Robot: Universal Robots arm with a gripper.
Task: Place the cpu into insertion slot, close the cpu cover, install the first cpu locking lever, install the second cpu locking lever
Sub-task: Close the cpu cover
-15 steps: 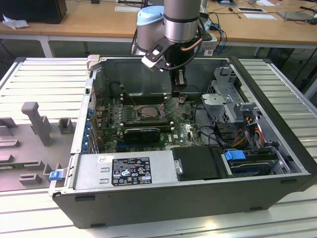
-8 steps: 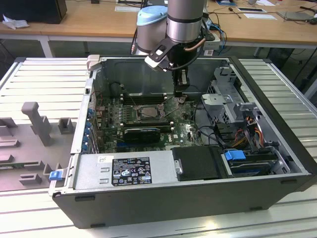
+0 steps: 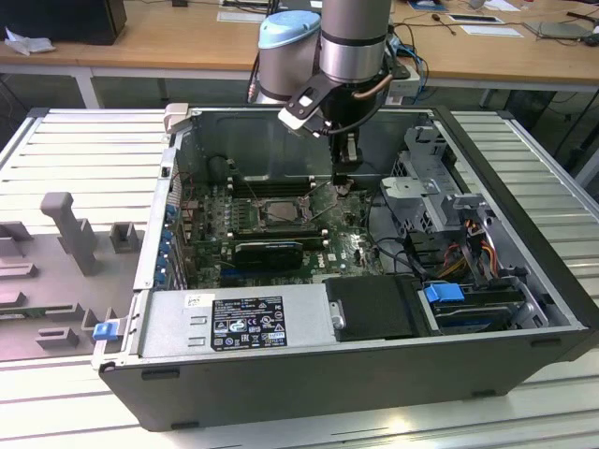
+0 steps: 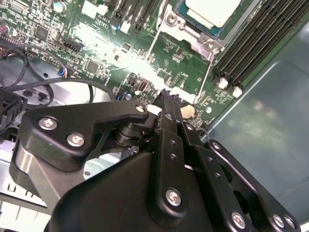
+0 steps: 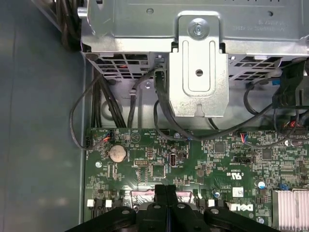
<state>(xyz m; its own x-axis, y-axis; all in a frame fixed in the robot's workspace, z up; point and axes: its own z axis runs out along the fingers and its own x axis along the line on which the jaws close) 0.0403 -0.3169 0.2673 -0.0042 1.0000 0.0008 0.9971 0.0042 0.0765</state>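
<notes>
The cpu (image 4: 212, 9) lies pale and silver in the insertion slot (image 3: 258, 211) on the green board. The cpu cover (image 4: 194, 33) lies flat around it as a silvery frame. Two thin wire locking levers stand raised off the socket: one lever (image 4: 205, 77) slants down to a pale tip right beside my fingertips, and the other lever (image 4: 150, 46) is farther off. My gripper (image 4: 166, 99) has its black fingers pressed together just above the board. In the exterior view my gripper (image 3: 342, 178) hangs to the right of the socket. In the first wrist view my gripper (image 5: 165, 191) shows shut.
Black memory slots (image 4: 251, 43) run beside the socket. A metal drive cage (image 5: 198, 72) with black cables (image 5: 77, 121) sits across the board. The power supply (image 3: 234, 323) and a black card (image 3: 267, 251) lie toward the case front. The grey case wall (image 4: 260, 140) is close by.
</notes>
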